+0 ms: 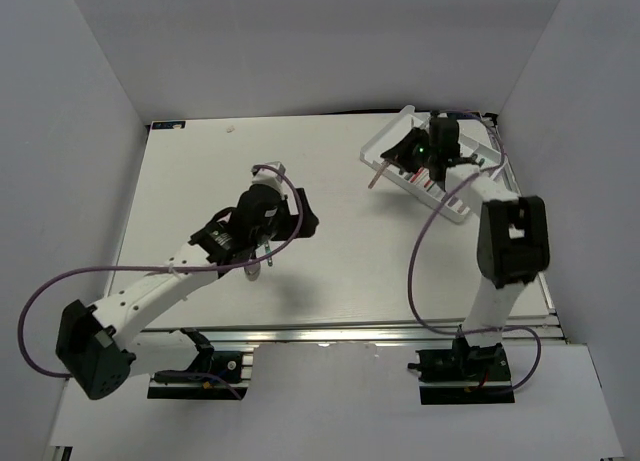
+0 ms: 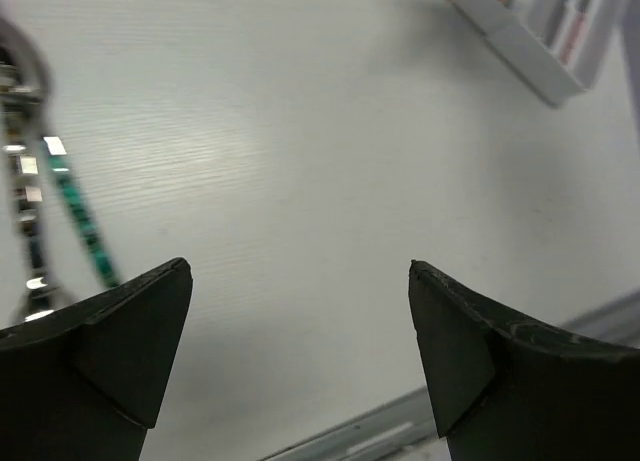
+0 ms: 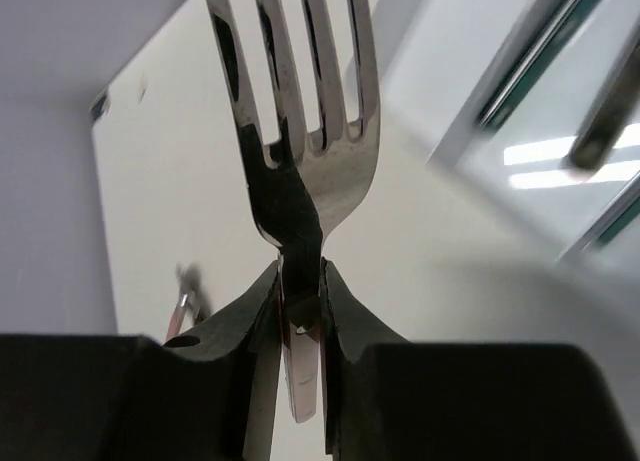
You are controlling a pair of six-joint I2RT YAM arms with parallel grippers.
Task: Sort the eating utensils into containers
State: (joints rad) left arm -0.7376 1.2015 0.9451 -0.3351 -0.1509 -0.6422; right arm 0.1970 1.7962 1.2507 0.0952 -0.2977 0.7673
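So the fork (image 3: 300, 131) is pinched right at its neck, tines sticking up, and the right gripper (image 3: 300, 296) is clamped tight on it. That arm hangs over the white tray (image 1: 383, 133), which sits in the far right corner of the desk. A few utensils already lie in its long slots, some with teal handles, but they're too blurry to say what kind.

Looks to me like the drop-off step for this fork. Next it has to line up lengthwise with one slot, ideally one with other forks, get low between the walls, and only then let go. It's held at an angle, so tilting it flatter first would probably stop it landing across a divider.

Over toward the left, closer to the near edge, the left gripper (image 2: 300, 271) is spread wide with nothing in it, hovering over bare desk. A teal-handled utensil (image 2: 85, 226) lies just beside it with a couple of other shiny pieces, so more sorting is left.
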